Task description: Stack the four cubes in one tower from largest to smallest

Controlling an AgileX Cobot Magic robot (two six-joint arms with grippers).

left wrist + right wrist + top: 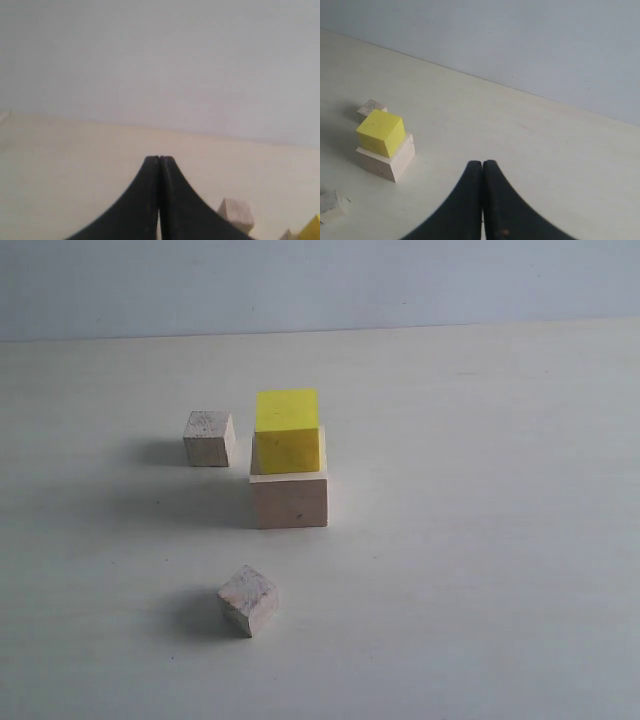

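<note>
The tower is half built. The yellow cube sits on the large pale wooden cube, but off centre, toward the back left of the top face, so a strip of pale wood shows along its right and front. Two small wooden cubes wait on the table. The far small cube stands just beside the stack, on its left in the exterior view and roughly square to it. The near small cube lies apart in front, turned corner-on to the camera.

Neither arm shows in the exterior view. The left gripper has its jaws pressed together with nothing between them. The right gripper is likewise closed and empty. Both are well clear of the cubes.

The risks look to be these:
- **Far small cube:** it is so close to the stack that an opened finger coming down on that side could clip the base or nudge the yellow cube further off centre.
- **Near small cube:** its skew means jaws not turned to meet its flat faces would probably twist it or let it slip.
- **Placing on top:** the yellow top is a small target, so a sideways push on release could slide it or drop the small cube.
</note>
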